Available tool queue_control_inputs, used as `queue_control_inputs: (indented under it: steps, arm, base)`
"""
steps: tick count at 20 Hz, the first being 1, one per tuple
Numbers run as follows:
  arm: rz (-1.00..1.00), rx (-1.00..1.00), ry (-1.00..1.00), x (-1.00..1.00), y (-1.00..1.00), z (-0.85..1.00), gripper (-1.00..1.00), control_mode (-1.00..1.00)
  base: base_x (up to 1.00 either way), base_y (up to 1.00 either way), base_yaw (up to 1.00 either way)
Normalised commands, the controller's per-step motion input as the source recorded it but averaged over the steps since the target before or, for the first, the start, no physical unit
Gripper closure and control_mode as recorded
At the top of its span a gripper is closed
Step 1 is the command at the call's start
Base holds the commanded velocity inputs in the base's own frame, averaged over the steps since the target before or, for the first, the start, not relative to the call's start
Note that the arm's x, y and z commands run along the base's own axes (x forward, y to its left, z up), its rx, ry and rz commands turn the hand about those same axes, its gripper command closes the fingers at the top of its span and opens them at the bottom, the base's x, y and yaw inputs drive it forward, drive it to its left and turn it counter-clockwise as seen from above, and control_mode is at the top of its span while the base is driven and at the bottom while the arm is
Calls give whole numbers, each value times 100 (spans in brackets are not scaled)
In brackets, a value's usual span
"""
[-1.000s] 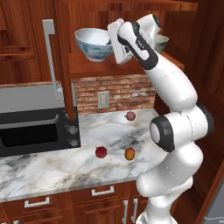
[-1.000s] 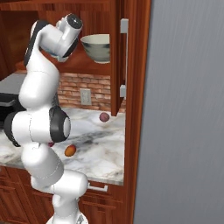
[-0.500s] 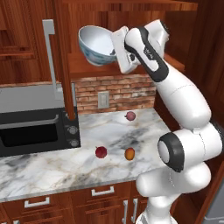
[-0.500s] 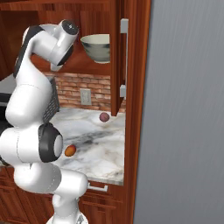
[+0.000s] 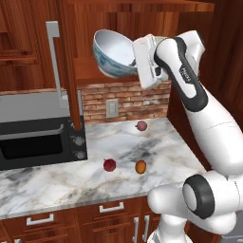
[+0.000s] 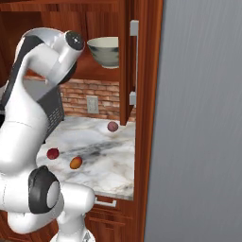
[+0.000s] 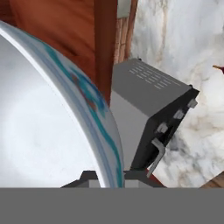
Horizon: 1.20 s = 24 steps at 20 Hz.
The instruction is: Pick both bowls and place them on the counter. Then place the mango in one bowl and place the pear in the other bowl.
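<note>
My gripper (image 5: 135, 60) is shut on the rim of the white floral bowl (image 5: 113, 52), held high in front of the open wall cabinet and tipped steeply on its side. In the hand view that bowl (image 7: 43, 131) looms at the left, with its blue-patterned rim running down between my fingertips (image 7: 89, 176). The grey-green bowl (image 6: 105, 51) stands upright on the cabinet shelf. On the marble counter (image 5: 57, 182) lie the orange mango (image 5: 140, 166) and, just to its left, the dark red pear (image 5: 109, 164). From the right side, the mango (image 6: 75, 163) and pear (image 6: 53, 153) lie near the counter's front.
A paler pinkish-red fruit (image 5: 141, 126) sits near the brick backsplash. A black and grey microwave (image 5: 38, 142) occupies the counter's left side. The open cabinet door (image 5: 71, 71) hangs beside the held bowl. A tall grey panel (image 6: 203, 118) bounds the right.
The floral bowl has come further out of the cabinet and tipped more onto its side. The arm's elbow has swung right and down. The fruits have not moved.
</note>
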Motion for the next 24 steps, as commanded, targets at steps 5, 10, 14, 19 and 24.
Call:
queue_control_inputs:
  steps: [5, 10, 14, 19, 24]
  arm:
    - [0, 0, -2, -89, -18, 0, 100, -100]
    - [0, 0, 0, -79, -15, 0, 100, -100]
    - [0, -1, 0, -71, -12, 0, 100, -100]
    - [-6, -1, 1, -70, -21, -4, 100, -100]
    - [-7, 0, 6, -60, -23, -12, 100, -100]
  base:
    - [0, 0, 0]
    - [0, 0, 0]
    - [0, 0, 0]
    - [0, 0, 0]
    - [0, 0, 0]
